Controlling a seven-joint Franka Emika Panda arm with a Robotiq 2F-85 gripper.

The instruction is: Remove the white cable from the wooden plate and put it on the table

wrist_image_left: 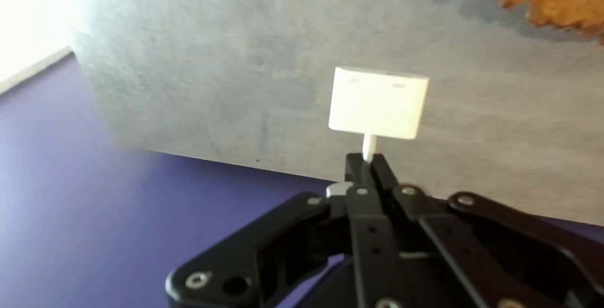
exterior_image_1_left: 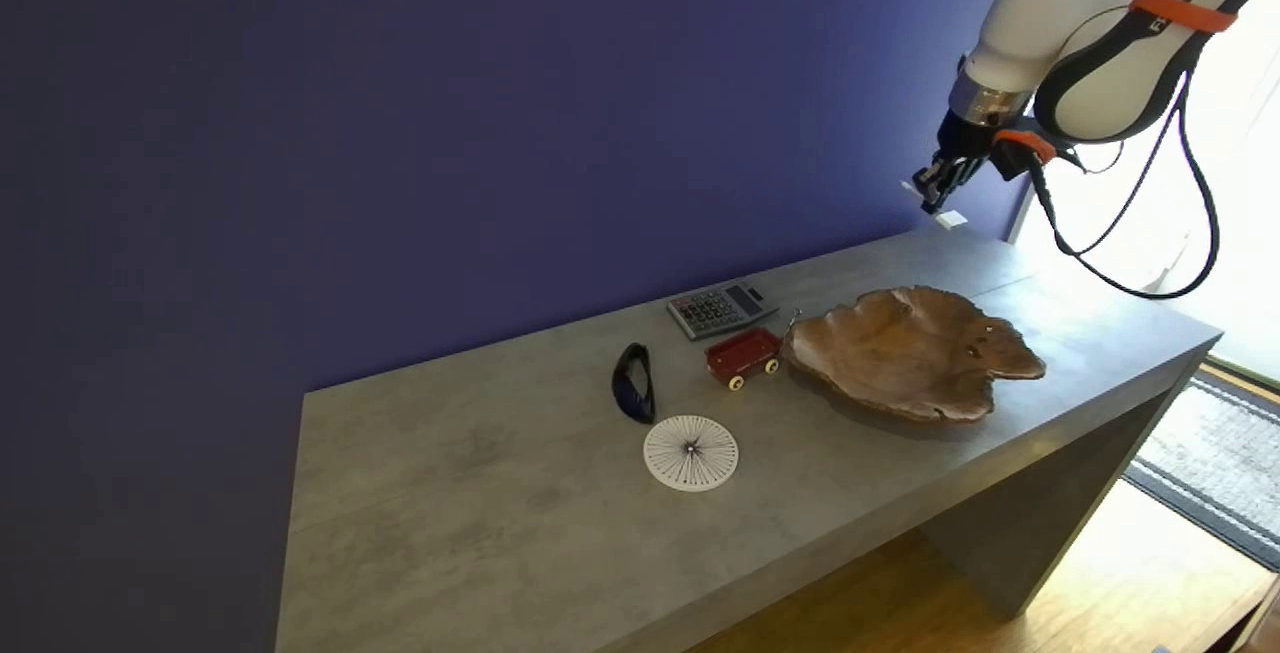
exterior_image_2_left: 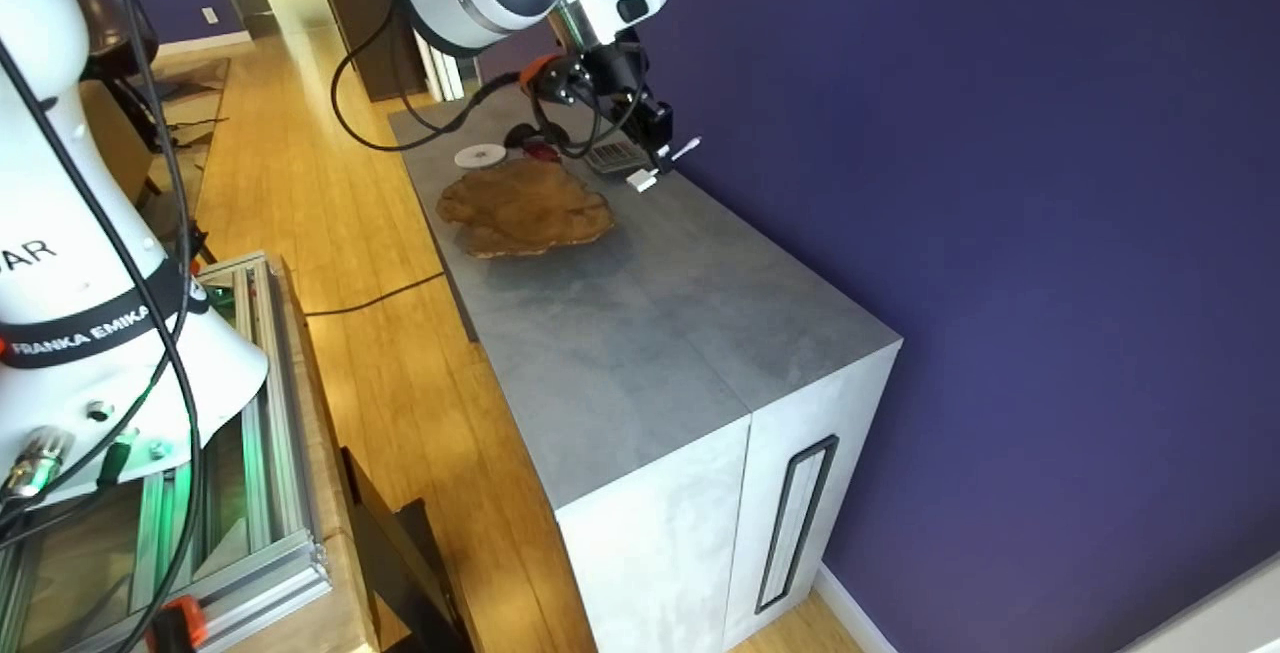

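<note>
White cable point(wrist_image_left: 379, 103) is suspended above the worktop point(exterior_image_1_left: 450, 473), clear of the wooden plate point(exterior_image_1_left: 900, 348) and on the plate's wall side. Its main visible part is a flat, rectangular white block with a short, thin lead at one edge. The jaws are brought together until nearly touching; the lead is pinched between their tips, and the block projects beyond them. A second pale end appears to protrude from the opposite side of the jaws in both exterior views, although the wrist view leaves it mostly hidden. The robot arm point(exterior_image_1_left: 1060, 23) holds the jaws higher than the plate, pointing downward at a slant.

The wooden plate rests on the worktop with its hollow facing up. In the wrist view, part of its wavy rim enters at the upper right corner, apart from the cable.

A small red wagon point(exterior_image_1_left: 743, 356) stands just beside the plate; contact between its handle and the rim cannot be determined. A grey calculator point(exterior_image_1_left: 722, 309) lies near the plate, between the wagon and the purple wall point(exterior_image_1_left: 500, 133). A white disc point(exterior_image_1_left: 690, 455) with a radial pattern lies farther from the plate than the wagon. A dark, curved object point(exterior_image_1_left: 634, 385) lies farther still from the plate, just beside the disc.
</note>
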